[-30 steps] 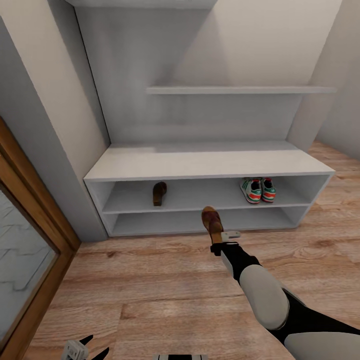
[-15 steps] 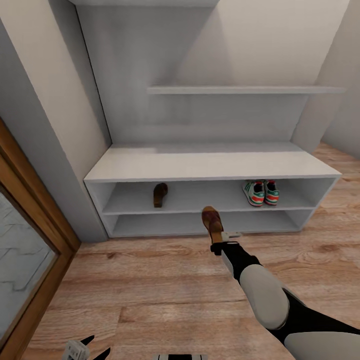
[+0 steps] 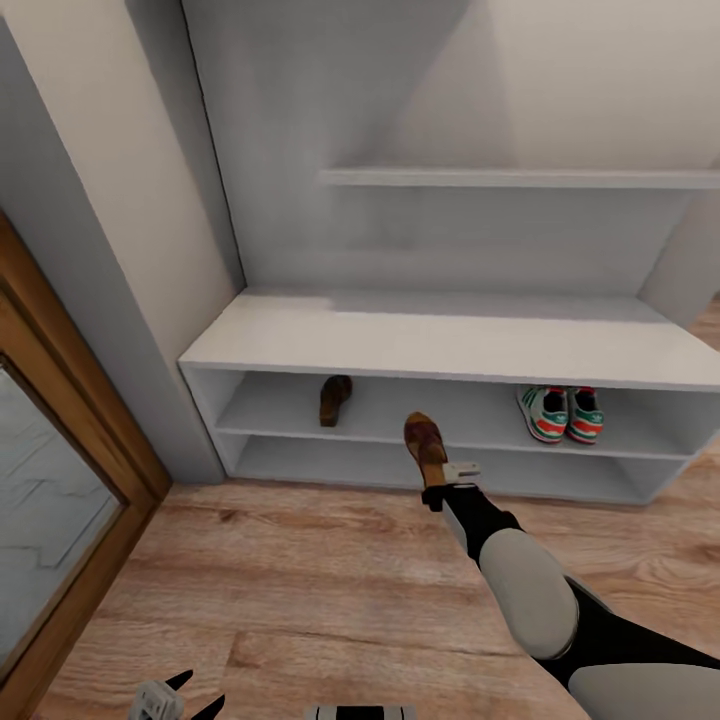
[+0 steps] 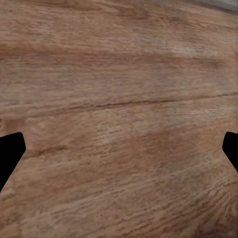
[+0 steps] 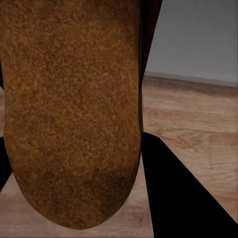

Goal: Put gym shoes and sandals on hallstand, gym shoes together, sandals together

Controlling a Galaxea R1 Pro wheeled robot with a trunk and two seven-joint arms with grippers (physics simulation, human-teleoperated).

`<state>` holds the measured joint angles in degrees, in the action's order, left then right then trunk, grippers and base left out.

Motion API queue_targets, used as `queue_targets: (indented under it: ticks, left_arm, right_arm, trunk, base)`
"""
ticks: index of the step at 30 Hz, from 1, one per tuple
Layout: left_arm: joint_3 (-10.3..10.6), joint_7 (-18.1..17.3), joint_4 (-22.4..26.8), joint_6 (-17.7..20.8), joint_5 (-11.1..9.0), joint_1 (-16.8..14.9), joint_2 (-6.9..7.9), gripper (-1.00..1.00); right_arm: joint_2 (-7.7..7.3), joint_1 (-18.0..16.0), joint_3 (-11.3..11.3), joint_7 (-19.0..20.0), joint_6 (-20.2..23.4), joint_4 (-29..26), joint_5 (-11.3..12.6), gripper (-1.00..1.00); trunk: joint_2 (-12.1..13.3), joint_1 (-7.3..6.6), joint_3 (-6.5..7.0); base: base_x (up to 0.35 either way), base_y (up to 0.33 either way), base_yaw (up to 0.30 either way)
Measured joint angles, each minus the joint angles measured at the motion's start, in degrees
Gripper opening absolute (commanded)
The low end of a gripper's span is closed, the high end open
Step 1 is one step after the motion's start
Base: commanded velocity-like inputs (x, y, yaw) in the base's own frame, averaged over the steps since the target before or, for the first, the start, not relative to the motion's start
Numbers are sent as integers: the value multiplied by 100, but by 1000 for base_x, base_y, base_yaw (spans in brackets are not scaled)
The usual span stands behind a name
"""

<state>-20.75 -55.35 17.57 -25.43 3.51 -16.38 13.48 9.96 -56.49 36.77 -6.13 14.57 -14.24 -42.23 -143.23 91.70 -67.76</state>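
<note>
Pale grey two-tier hallstand bench (image 3: 440, 345) against wall, on light brown wood-plank corridor floor (image 3: 300, 590). Right tool (image 3: 438, 478) clamped on heel of flat dark-brown leather sandal (image 3: 424, 446), held above floor just before hallstand's front. Second brown sandal (image 3: 335, 399) on hallstand's upper tier, left part. Two white green-striped gym shoes (image 3: 560, 414) side by side, same tier, right part. Left tool (image 3: 180, 697) well clear of hallstand, fingers spread wide, holding nothing.

text: none legible | labels: none | numbers: none
</note>
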Motion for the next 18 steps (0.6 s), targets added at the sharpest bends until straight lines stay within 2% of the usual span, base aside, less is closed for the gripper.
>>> queue_targets:
  ticks: [7, 9, 11, 12, 18]
  left_arm:
    - [0, 0, 9, 4, -7, -1, 0, 100]
    - [0, 0, 16, 5, -10, -1, -1, 100]
    - [0, 0, 23, 4, -14, -1, -4, 100]
    - [0, 0, 26, 4, -16, -1, -7, 100]
    - [0, 0, 20, 4, -13, -1, -9, 100]
  right_arm:
    - [-1, 1, -2, -67, 245, -188, -3, -100]
    - [-1, -5, 1, -117, 709, -266, -7, -100]
    - [-2, -20, -2, -185, 987, -341, -12, -100]
    - [-3, -41, -3, -259, 1317, -459, -33, -100]
    - [-2, -50, -7, -290, 1521, -694, -6, -100]
  trunk:
    - [0, 1, -9]
    - [0, 1, -9]
    - [0, 1, -9]
    - [0, 1, -9]
    - [0, 1, -9]
  base:
    - [22, -15, 31]
    - [3, -2, 5]
    - [1, -1, 1]
    - [0, 0, 0]
    - [0, 0, 0]
